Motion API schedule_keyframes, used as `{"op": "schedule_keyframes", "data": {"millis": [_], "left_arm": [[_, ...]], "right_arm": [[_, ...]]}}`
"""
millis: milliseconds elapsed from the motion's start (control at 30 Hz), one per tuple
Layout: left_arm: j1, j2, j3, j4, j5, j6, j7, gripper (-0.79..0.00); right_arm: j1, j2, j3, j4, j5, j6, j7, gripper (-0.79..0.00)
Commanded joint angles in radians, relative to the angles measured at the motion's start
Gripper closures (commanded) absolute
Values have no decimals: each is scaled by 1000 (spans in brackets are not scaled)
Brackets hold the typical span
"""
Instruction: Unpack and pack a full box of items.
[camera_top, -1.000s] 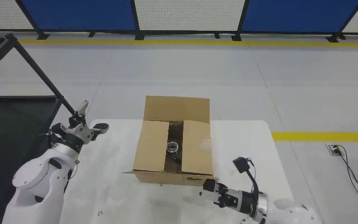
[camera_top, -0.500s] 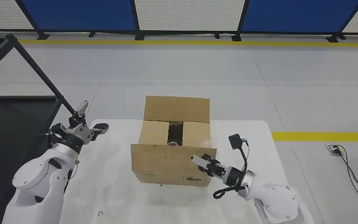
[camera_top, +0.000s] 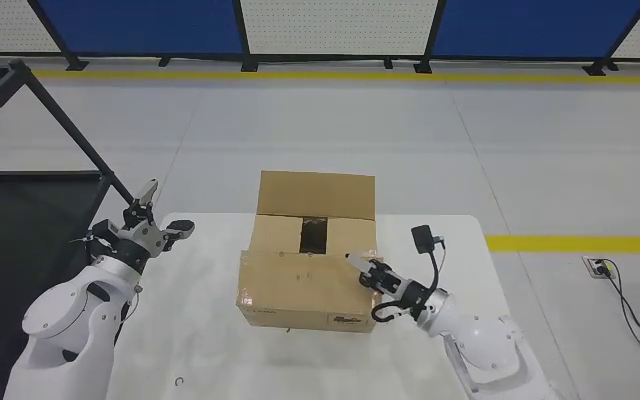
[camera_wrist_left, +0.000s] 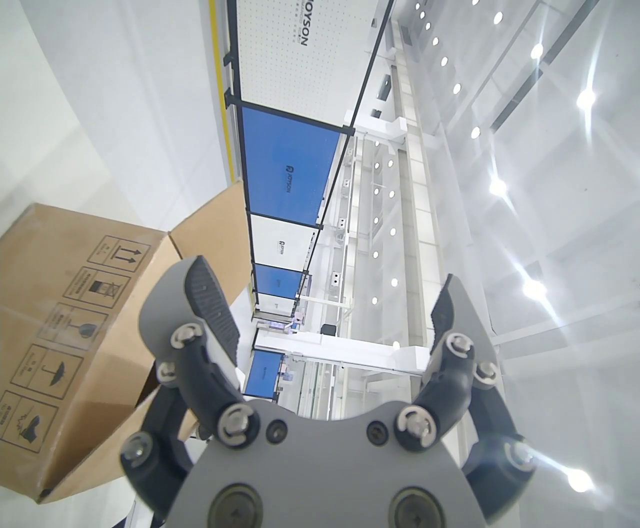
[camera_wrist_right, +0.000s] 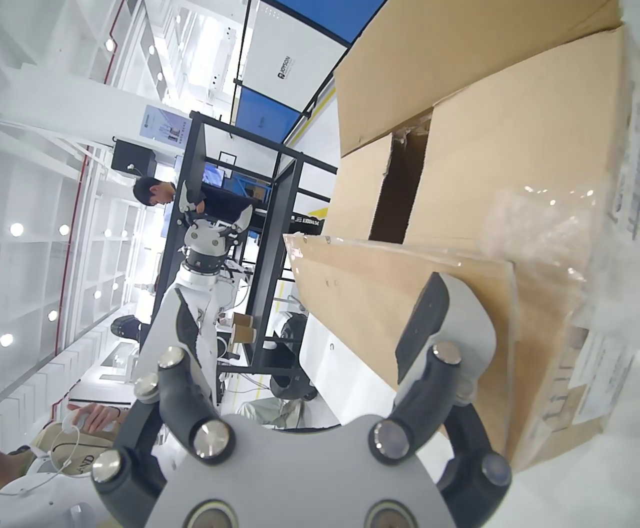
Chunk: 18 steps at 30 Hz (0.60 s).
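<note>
Top view has the left gripper (camera_top: 165, 212) at the table's far left corner. It points upward with its jaws spread wide and nothing between them. In the left wrist view its ribbed fingers (camera_wrist_left: 210, 300) stand well apart against the ceiling lights.

Well apart from that hand, off to its right, the brown cardboard box (camera_top: 310, 300) sits on the white table (camera_top: 200, 340). From the left wrist one printed side wall, some flaps and a bit of the dark opening show, the rest cut off. A dark slot (camera_top: 313, 233) gapes between the folded side flaps, and what lies inside cannot be made out. The near flap (camera_top: 300, 272) stands raised before the slot; how far it tilts is unclear.

At that flap's right end is the right gripper (camera_top: 362, 263), jaws spread. One grey finger (camera_wrist_right: 440, 320) lies against the flap's face, while the other fingertip is lost against the white arm behind. Crinkled clear tape (camera_wrist_right: 540, 235) sits just beyond the finger.
</note>
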Motion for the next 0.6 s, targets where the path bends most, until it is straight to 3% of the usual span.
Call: {"op": "schedule_keyframes", "data": {"millis": [0, 567], "left_arm": [[0, 0, 0, 0, 0, 0, 0, -785], [-12, 1, 2, 11, 11, -29, -9, -785]], "right_arm": [[13, -2, -5, 17, 3, 9, -20, -785], [59, -3, -27, 121, 35, 20, -29, -785]]}}
